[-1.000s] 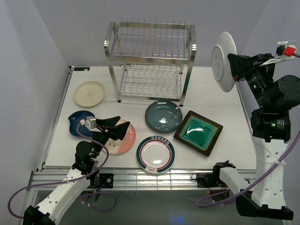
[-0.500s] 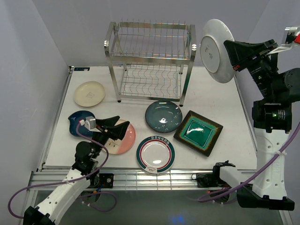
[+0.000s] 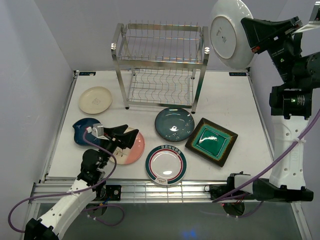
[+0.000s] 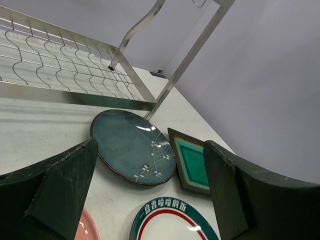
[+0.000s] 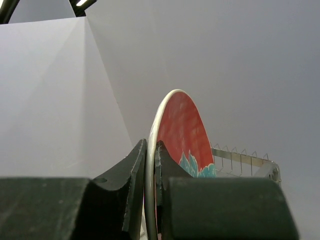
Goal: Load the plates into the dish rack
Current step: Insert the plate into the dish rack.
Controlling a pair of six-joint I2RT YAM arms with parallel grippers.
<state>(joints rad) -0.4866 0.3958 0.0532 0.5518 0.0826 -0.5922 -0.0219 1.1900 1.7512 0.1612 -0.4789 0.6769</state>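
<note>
Pinching the red-and-teal plate [image 3: 227,31] upright, right fingers [image 5: 131,170] should align it with a dish rack [image 3: 159,61] slot; left fingers [image 4: 65,185] stand spread.

White table [image 3: 250,115], matte; grey enclosure walls [image 3: 30,60] on three sides; aluminium rail [image 3: 165,192] along near edge.

The dish rack [image 3: 160,62] is shiny metal wire; the dark teal plate [image 3: 174,124] is glossy glazed ceramic.
</note>
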